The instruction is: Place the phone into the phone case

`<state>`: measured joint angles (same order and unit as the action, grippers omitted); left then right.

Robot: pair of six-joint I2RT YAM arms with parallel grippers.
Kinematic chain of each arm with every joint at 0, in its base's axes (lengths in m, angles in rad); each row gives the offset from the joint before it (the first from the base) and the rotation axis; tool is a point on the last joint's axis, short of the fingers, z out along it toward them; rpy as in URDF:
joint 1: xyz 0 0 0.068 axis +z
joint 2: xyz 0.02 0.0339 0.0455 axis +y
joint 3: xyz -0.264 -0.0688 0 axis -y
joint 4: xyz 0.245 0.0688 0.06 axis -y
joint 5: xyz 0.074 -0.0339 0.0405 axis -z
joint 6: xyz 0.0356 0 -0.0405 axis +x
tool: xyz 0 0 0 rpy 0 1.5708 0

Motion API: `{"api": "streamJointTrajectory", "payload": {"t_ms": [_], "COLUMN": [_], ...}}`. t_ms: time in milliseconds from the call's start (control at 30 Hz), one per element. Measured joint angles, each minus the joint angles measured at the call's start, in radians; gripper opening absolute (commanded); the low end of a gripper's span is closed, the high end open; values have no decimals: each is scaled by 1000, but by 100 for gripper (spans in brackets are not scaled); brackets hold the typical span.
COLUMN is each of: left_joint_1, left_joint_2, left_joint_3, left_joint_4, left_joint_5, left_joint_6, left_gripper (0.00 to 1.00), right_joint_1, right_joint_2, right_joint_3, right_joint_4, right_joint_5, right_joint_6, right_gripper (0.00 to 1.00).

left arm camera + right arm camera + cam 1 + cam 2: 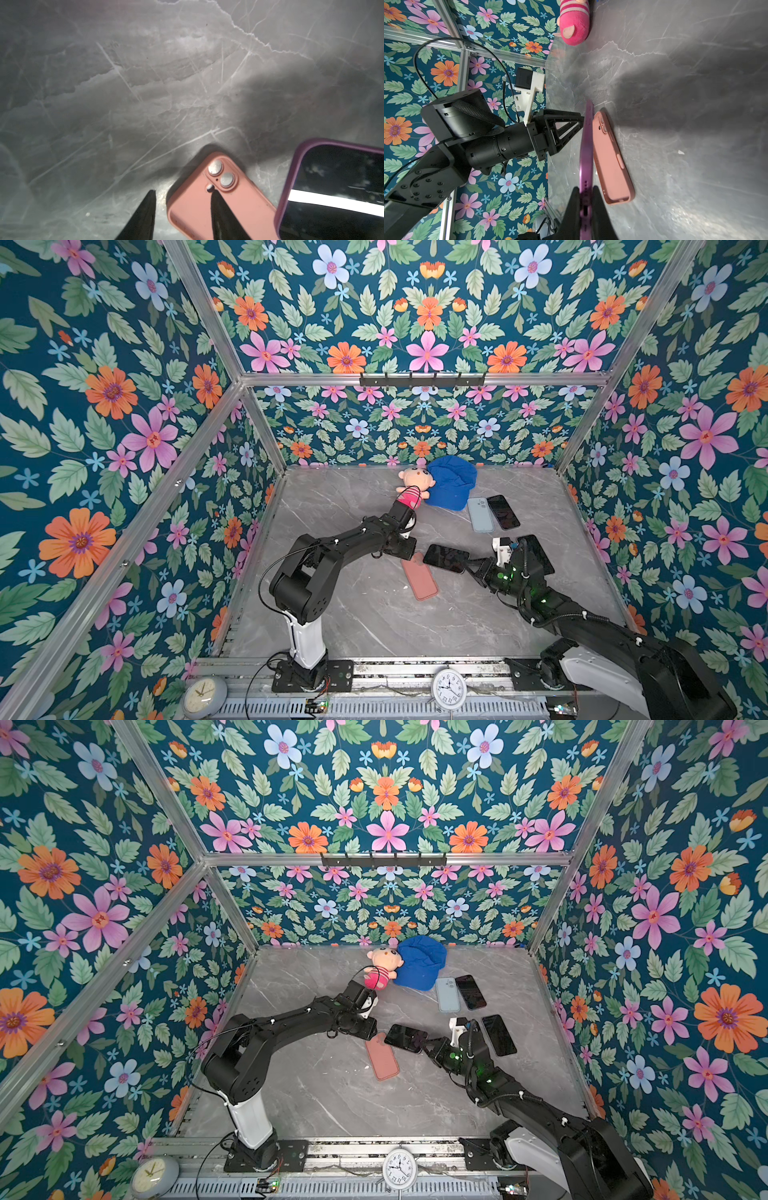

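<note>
The pink phone case (419, 577) (382, 1056) lies flat mid-table, its open inner side facing up, with the camera cut-outs at the far end. My right gripper (470, 565) (586, 193) is shut on the bottom edge of the purple phone (446, 558) (406, 1038). The phone's dark screen faces up, and it hangs just above the case's far end (586, 149). My left gripper (405, 549) (183, 191) is open at the case's camera corner. One of its fingers is over the case and the other is over the table beside it.
A blue cap (451, 483) and a plush doll (413, 489) lie at the back. A light-blue case (480, 514) and a black phone (503, 512) lie back right. Another black phone (538, 553) is partly hidden behind the right arm. Two clocks (449, 689) stand on the front rail.
</note>
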<state>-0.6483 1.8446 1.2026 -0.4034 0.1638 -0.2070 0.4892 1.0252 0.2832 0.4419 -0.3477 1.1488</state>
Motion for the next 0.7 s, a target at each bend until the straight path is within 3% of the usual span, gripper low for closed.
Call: {"api": "streamJointTrajectory", "payload": {"t_ms": [200, 567, 700], "left_joint_1": [-29, -45, -45], "left_joint_2": [56, 95, 88], "left_joint_3": [51, 80, 68], "left_joint_4": [-25, -44, -50], "left_joint_5": [-12, -42, -72], "left_joint_6": [15, 29, 28], "left_gripper": [37, 15, 12], "right_joint_1": [-8, -16, -19], "right_joint_2": [-21, -96, -102], "right_joint_3": [-4, -15, -11], "right_joint_4": [-22, -86, -101], "right_joint_5": [-21, -27, -29], "right_joint_6": [-8, -29, -34], "right_gripper": [0, 0, 0]}}
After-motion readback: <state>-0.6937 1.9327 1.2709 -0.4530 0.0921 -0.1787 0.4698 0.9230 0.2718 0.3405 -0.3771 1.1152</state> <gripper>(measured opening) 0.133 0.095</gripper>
